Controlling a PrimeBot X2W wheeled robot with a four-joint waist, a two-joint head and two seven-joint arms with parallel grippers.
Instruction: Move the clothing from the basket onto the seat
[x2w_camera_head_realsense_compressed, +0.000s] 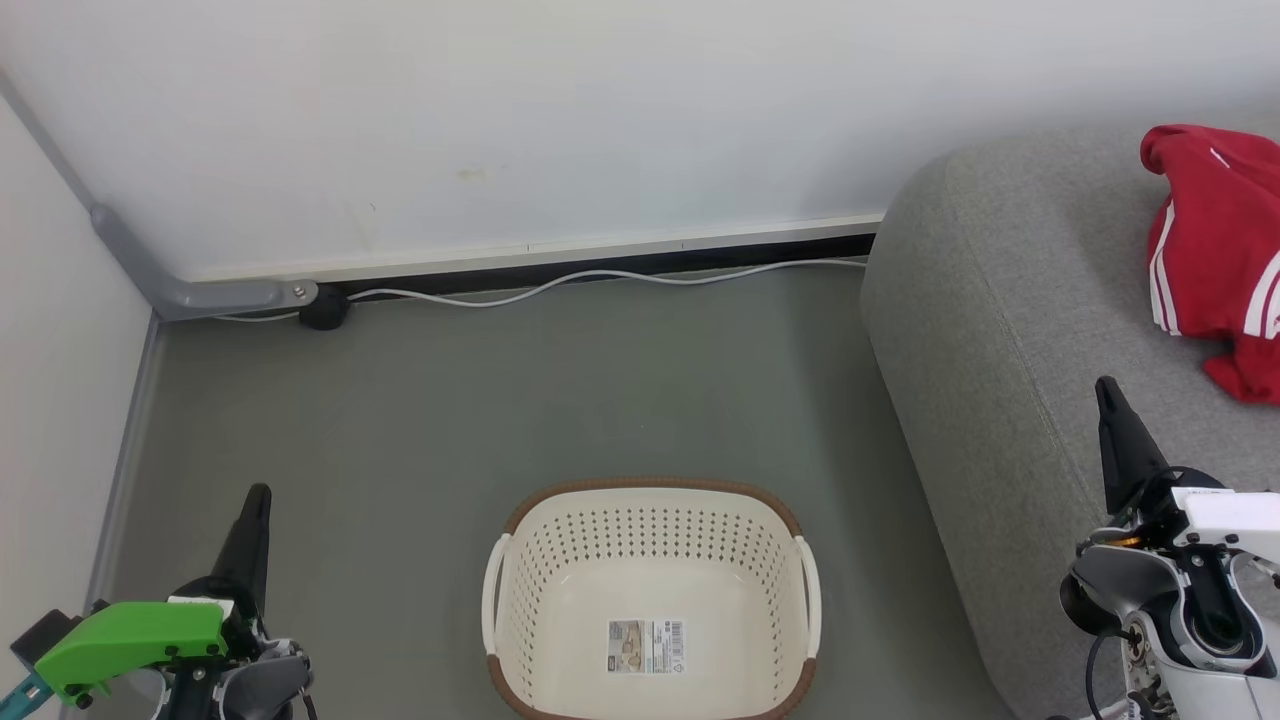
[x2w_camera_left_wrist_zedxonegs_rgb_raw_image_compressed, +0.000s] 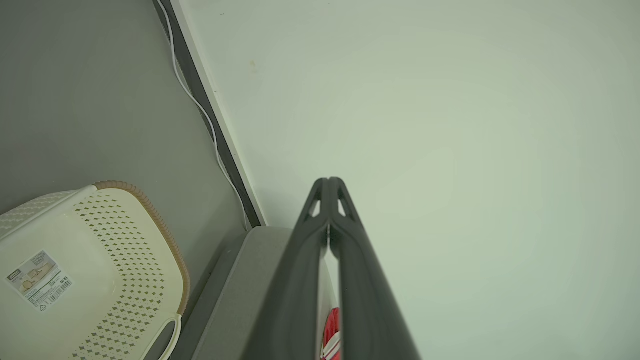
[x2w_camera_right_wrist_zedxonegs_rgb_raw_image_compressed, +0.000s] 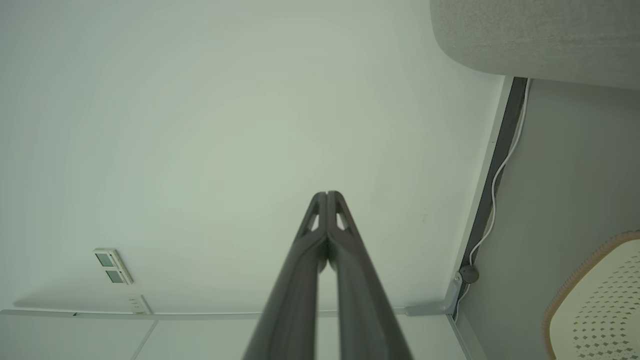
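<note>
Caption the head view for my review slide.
Basket empty, red clothing on the seat; left claw and right claw shut.

At 6 o'clock the basket (x2w_camera_head_realsense_compressed: 650, 545) is showing smooth cream plastic with a faint sheen, its rim (x2w_camera_head_realsense_compressed: 650, 484) looking brown and ribbed; the label (x2w_camera_head_realsense_compressed: 645, 645) inside is reading as printed paper. At 3 o'clock the sofa (x2w_camera_head_realsense_compressed: 1000, 350) is presenting coarse, matt grey woven cloth, and the clothing (x2w_camera_head_realsense_compressed: 1215, 250) on it is looking like soft red fabric with white stripes. The floor (x2w_camera_head_realsense_compressed: 450, 400) is appearing smooth and matt. The left gripper (x2w_camera_head_realsense_compressed: 258, 492) at 8 o'clock and right gripper (x2w_camera_head_realsense_compressed: 1105, 385) at 4 o'clock are showing matt dark plastic fingers.
</note>
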